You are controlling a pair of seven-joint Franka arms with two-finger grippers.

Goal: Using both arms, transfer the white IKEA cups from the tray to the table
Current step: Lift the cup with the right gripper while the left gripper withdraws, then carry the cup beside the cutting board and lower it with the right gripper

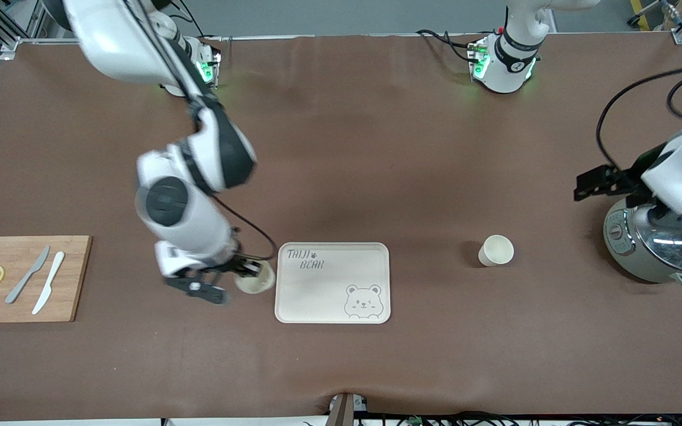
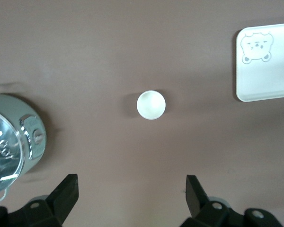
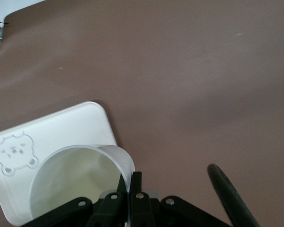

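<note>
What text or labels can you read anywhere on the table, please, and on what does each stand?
"TAIJI BEAR", in two lines with a paw mark after the first word: on the tray, above its bear face drawing.
Pot: small markings on its side, too small to read.
Nothing else legible.

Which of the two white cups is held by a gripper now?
The cup beside the tray, toward the right arm's end: the right gripper pinches its rim. The other cup stands free.
</note>
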